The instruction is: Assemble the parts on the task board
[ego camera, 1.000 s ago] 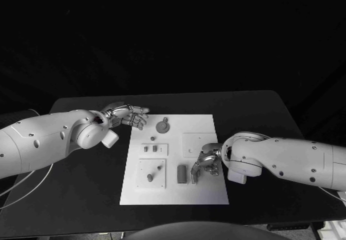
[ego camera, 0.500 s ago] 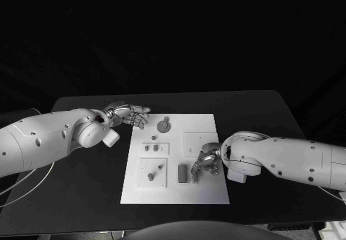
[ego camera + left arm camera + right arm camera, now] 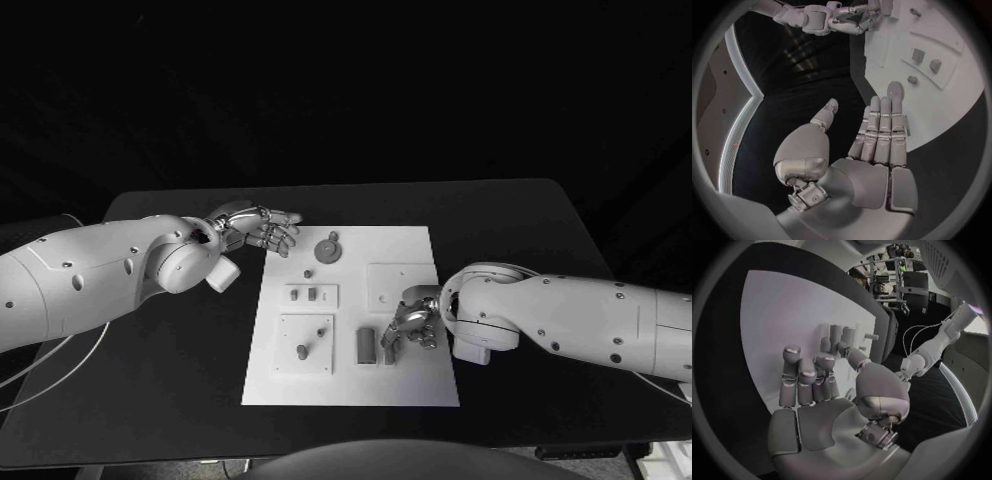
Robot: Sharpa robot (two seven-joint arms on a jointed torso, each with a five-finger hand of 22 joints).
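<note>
Nothing has really moved. Left hand (image 3: pixel 261 230), upper left of the task board (image 3: pixel 418 380), is open and empty. Right hand (image 3: pixel 410 325) hides its grip; I cannot tell.

- I see a black worktop (image 3: pixel 173 370), oblong, with rounded corners.
- On it, at its middle, the white task board (image 3: pixel 411 385) lies flat, long side running away from me.

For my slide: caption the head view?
Left hand open beside task board; right hand over grey parts.
</note>
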